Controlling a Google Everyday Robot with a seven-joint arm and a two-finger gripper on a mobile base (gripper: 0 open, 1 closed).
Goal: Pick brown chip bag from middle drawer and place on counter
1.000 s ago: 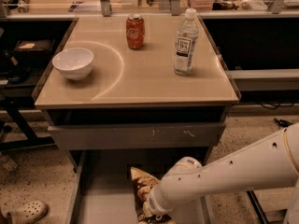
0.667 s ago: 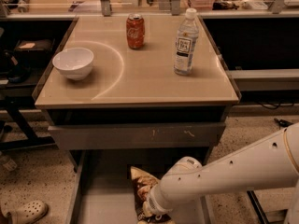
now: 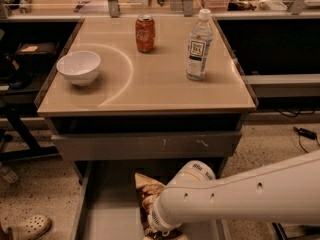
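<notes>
The counter (image 3: 150, 84) has a white bowl (image 3: 78, 67) at 9 o'clock, soda can (image 3: 145, 33) at 12, water bottle (image 3: 199, 45) at 2. The gripper (image 3: 152, 228) is down in the drawer (image 3: 110, 209) at 6.

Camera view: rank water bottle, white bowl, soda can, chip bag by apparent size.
1-2. water bottle and white bowl: look alike, no call.
3. soda can.
Unranked: brown chip bag, partly hidden behind the arm.
The gripper is down at the bag in the middle drawer.

Robot lab: cluttered workbenches (image 3: 280, 79), cables (image 3: 306, 134); gripper (image 3: 154, 228) in middle drawer (image 3: 107, 216).
</notes>
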